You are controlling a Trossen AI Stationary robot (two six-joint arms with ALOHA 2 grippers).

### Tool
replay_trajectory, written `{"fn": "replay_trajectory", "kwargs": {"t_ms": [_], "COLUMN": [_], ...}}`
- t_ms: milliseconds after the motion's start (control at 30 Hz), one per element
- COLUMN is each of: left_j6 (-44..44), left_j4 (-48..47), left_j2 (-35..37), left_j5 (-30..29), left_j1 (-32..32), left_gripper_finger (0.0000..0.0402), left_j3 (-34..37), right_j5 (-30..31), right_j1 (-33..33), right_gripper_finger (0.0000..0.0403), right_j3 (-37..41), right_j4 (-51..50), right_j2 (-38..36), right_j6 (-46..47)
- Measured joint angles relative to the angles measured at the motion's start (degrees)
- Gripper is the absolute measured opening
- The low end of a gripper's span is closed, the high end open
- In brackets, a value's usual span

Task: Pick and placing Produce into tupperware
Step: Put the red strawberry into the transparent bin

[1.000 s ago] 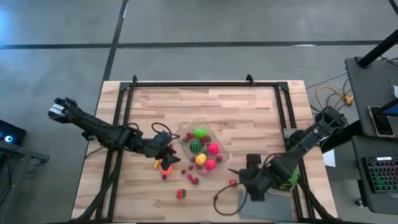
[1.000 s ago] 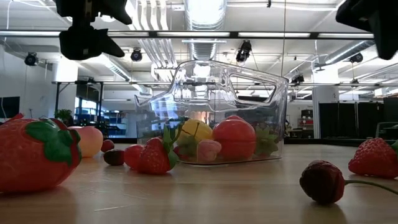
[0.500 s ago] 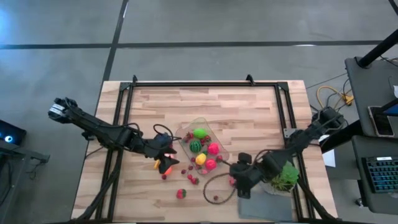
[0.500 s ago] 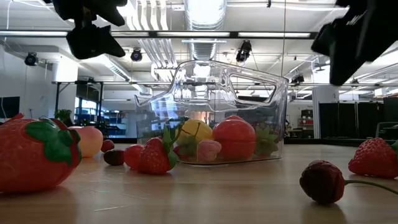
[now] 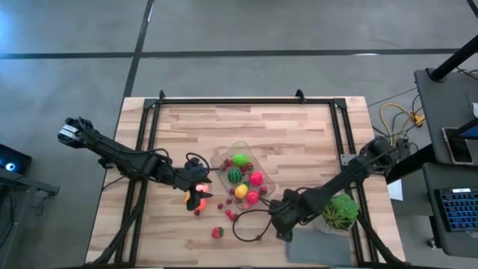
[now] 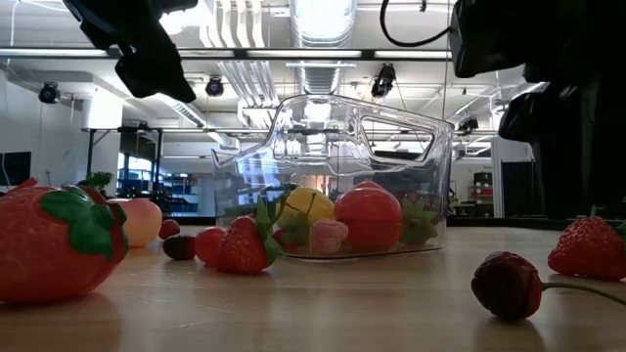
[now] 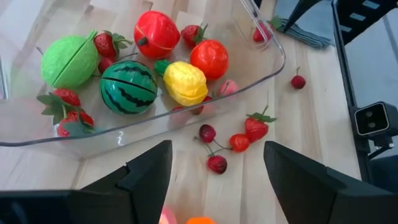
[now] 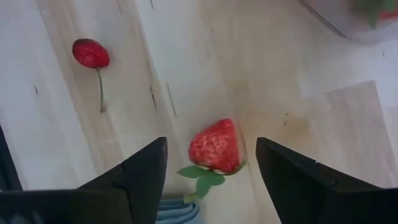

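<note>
The clear tupperware (image 5: 240, 174) stands mid-table on its base and holds a green fruit (image 7: 68, 61), a striped melon (image 7: 129, 86), a yellow fruit (image 7: 185, 83) and red ones. Loose cherries (image 7: 216, 163) and small strawberries (image 7: 255, 127) lie on the wood beside it. My left gripper (image 5: 196, 178) hovers open left of the tub, above an orange fruit (image 5: 198, 200). My right gripper (image 8: 211, 142) is open, pointing down, with a finger on either side of a strawberry (image 8: 214, 146) lying on the table to the tub's near right. It does not touch the berry.
A stemmed cherry (image 8: 91, 53) lies close to the strawberry. A grey cloth (image 5: 317, 246) and a leafy green plant (image 5: 342, 211) sit at the near right. A large strawberry (image 5: 217, 232) lies near the front edge. The far quarter of the table is bare wood.
My right gripper has come down and moved toward the table's left, from beside the cloth to over the strawberry near the tub, turning a little as it went. My left gripper has stayed in place and rolled about its own axis.
</note>
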State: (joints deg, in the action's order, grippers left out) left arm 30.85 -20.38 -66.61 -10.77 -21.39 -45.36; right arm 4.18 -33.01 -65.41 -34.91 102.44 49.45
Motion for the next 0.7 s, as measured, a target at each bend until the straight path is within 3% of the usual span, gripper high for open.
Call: {"fn": "replay_trajectory", "kwargs": {"t_ms": [700], "left_j6": [-0.1], "left_j4": [-1.2], "left_j2": [0.2], "left_j5": [-0.3], "left_j1": [0.0], "left_gripper_finger": [0.024], "left_j3": [0.0], "right_j5": [2.1], "right_j1": [-1.4], "right_gripper_finger": [0.0232], "right_j3": [-1.3], "right_j4": [-1.3], "right_j2": [4.5], "right_j6": [0.5]}}
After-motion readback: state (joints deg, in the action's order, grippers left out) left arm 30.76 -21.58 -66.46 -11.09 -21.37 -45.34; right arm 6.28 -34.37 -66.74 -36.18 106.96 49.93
